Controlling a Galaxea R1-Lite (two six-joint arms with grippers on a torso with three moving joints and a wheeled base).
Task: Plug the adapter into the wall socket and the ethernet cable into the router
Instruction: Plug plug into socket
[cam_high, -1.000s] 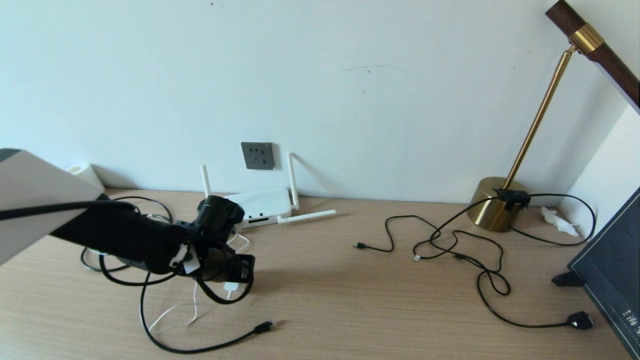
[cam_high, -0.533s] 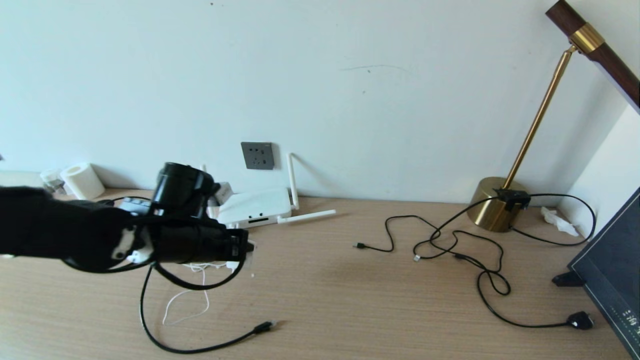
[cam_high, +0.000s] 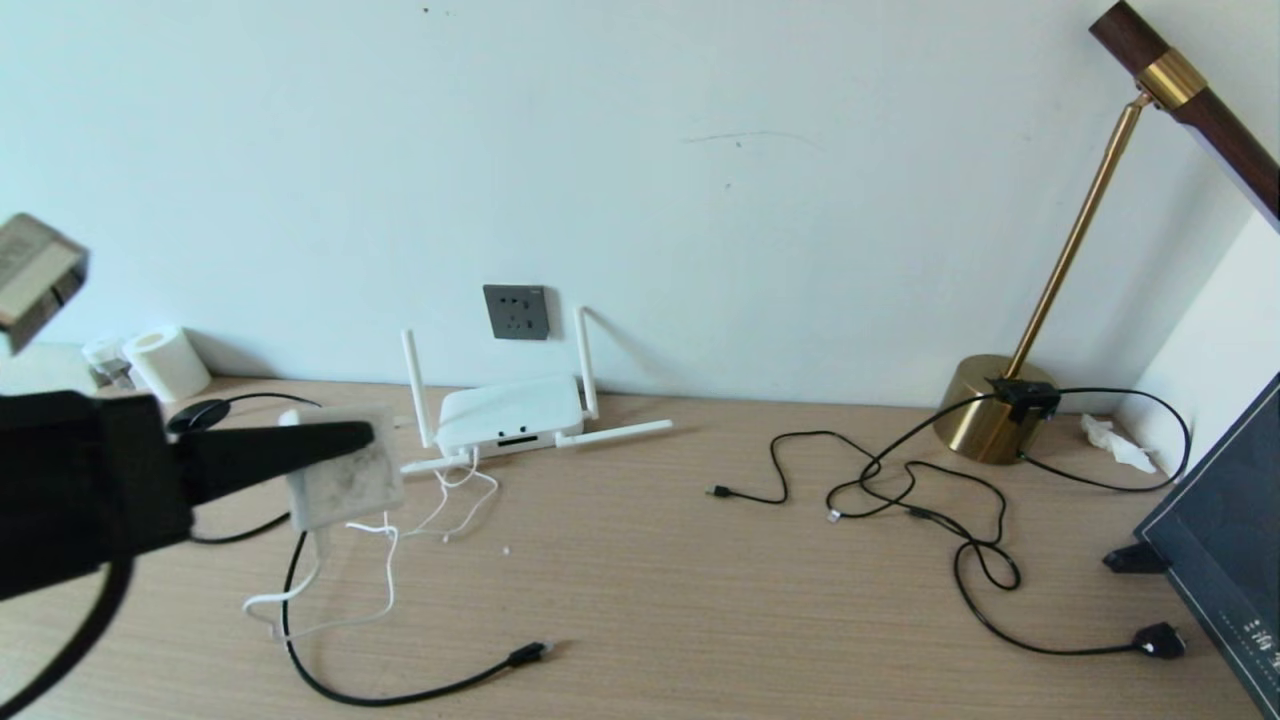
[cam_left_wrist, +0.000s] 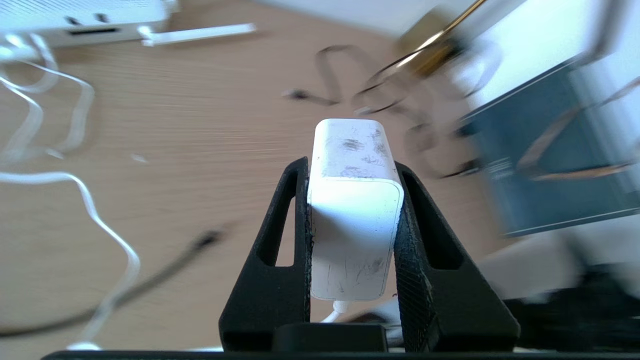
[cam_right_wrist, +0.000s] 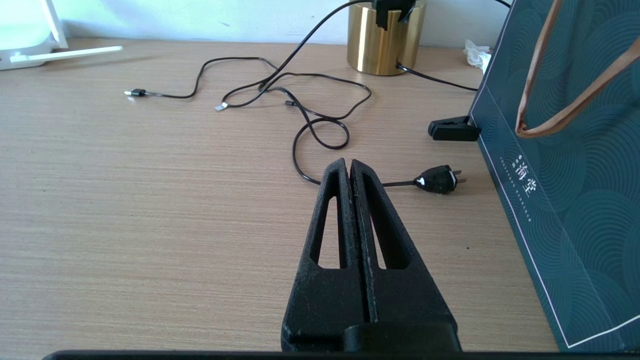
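Left end effector (cam_left_wrist: 352, 210) | clamps adapter (cam_left_wrist: 354, 220) above desk | right end effector (cam_right_wrist: 350, 172) fingers pressed together

Home desk: brass lamp (cam_high: 990, 405), router (cam_high: 510, 412), wall socket (cam_high: 516, 311).

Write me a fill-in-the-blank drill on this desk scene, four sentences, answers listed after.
1. The left end effector is clamped on the white ____.
2. The right end effector hangs over the desk with its fingers ____.
3. The wall socket has ____ plugged into it.
4. The router sits directly ____ the socket.

Answers: adapter; shut; nothing; below
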